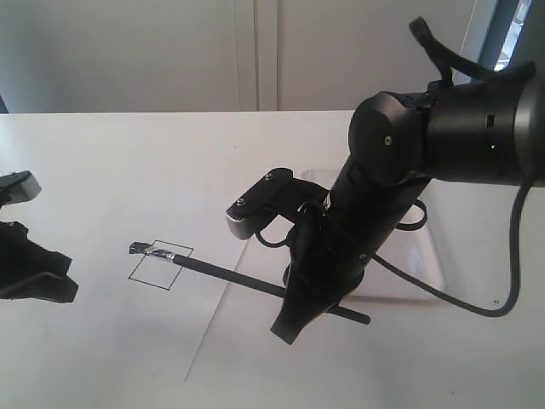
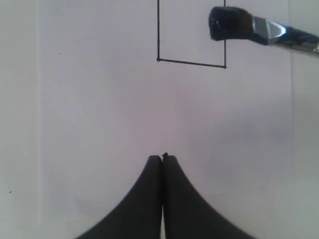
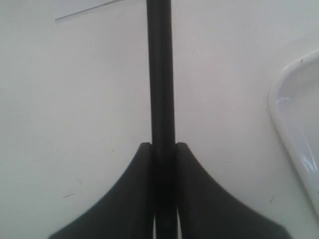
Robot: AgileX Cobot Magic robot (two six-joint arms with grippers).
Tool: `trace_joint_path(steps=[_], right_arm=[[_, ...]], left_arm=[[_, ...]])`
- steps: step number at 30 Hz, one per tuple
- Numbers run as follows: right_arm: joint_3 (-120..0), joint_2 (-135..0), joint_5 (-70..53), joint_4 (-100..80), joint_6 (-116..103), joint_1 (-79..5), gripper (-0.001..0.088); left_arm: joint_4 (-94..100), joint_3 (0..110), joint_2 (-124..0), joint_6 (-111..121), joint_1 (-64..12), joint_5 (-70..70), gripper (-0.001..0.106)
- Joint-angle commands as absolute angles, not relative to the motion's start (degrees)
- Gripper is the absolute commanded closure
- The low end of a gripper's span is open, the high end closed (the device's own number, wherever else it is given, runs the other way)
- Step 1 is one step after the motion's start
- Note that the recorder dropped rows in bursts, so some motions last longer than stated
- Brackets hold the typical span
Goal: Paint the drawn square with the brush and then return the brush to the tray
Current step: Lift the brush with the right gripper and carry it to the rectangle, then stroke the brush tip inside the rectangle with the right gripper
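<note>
My brush [image 1: 223,273]: handle smooth black with a faint sheen; ferrule [image 2: 269,30] bright silvery metal; bristles [image 2: 227,24] dark and wet-looking
tray [image 3: 294,114]: white plastic, glossy, highlights along its rim
paper sheet [image 2: 99,124]: white, matt, smooth
Fingers of my right gripper [image 3: 160,148] and my left gripper [image 2: 162,159]: black, matt, smooth, plastic by the look
arm housing [image 1: 477,128]: black, satin-smooth

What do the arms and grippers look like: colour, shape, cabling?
The right arm is matte black with rounded joint housings and small screws. A black cable loops off it. A black camera module with a pale grey end sits at the wrist. The right gripper and left gripper have black fingers, wide-based, tapering to narrow tips.
</note>
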State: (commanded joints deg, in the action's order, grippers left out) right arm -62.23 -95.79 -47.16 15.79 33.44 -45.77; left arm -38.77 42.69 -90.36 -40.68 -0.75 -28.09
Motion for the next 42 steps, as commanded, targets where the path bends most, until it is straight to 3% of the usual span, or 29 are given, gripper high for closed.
trace_joint_path(steps=[33,42], right_arm=[[-62.23,-99.51,-45.26,15.02,34.19,-46.58,0.0868],[-62.23,-99.51,-42.93,5.33,29.04,-49.79,0.0868]], left_arm=[[-35.69,42.80,-98.23,-35.87,-0.74,-22.33,0.105],[-35.69,42.80,-98.36,-35.87,-0.74,-22.47,0.105]])
